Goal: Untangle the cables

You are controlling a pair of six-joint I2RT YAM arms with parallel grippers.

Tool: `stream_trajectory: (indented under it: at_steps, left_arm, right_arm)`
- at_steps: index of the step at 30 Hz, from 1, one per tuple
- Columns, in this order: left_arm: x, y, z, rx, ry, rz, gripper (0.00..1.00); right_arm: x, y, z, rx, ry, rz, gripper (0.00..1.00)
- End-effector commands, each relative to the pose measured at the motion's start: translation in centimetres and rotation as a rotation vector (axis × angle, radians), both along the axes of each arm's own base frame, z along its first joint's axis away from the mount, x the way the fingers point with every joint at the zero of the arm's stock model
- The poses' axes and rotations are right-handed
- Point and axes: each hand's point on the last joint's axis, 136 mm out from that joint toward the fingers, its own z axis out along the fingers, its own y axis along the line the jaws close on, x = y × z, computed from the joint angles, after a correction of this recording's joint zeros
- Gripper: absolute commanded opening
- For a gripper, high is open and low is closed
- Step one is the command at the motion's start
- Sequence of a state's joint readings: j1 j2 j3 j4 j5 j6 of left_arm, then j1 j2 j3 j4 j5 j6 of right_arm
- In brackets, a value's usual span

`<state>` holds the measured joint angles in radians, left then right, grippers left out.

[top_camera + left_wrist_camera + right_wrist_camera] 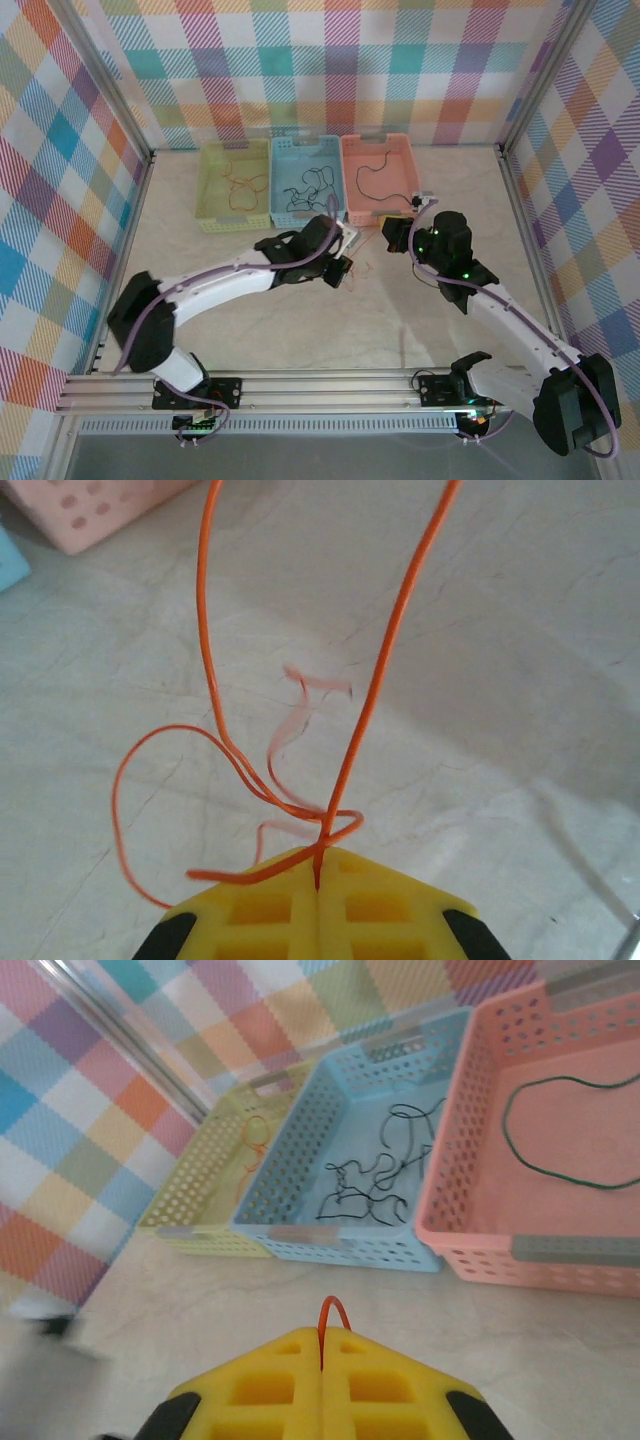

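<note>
From above, the left gripper (343,268) and right gripper (392,233) sit close together at centre frame, just below the baskets. Whatever runs between them is too fine to trace here. In the left wrist view the jaws are clenched on the orange wire (383,680), with a small crossing of loops right at the tips at lower centre. My worry is that pulling the arms apart would cinch that crossing into a tight knot instead of opening it, or drag the thin strand out of the pads. Two strands leave through the top edge, so I can't see where they go, and a pale smeared strand at centre is too blurred to read. In the right wrist view the jaws are also shut, pinching a short orange loop at bottom centre; the rest of it is hidden behind the pads. Black wires (375,1190) lie in the blue basket (340,1245), and a green wire (530,1165) in the pink basket (480,1260).
</note>
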<state>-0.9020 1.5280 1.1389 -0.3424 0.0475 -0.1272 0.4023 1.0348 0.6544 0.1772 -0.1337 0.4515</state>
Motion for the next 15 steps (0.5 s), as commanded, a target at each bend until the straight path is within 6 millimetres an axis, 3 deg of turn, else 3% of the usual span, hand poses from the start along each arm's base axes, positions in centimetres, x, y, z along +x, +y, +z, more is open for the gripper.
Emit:
stream_trajectory:
  at_steps: [1,6,10,15]
  left_arm:
    - [-2.4,1.4,2.6,-0.082,-0.024,-0.021,0.00]
    - [-5.2,4.5,6.1,-0.202,-0.066,-0.013,0.00]
    - [-7.6,7.5,10.2,-0.313,-0.136,-0.013,0.00]
    - [-9.9,10.7,14.1,-0.413,-0.217,-0.013,0.00]
  right_arm:
    - [1.1,-2.1,0.8,-0.048,-0.039,-0.121,0.00]
    - [1.8,-3.4,-0.6,-0.095,-0.001,-0.194,0.00]
    - [2.5,-4.9,-2.1,-0.131,0.036,-0.266,0.00]
    - [2.8,-4.4,-2.4,-0.104,0.043,-0.242,0.00]
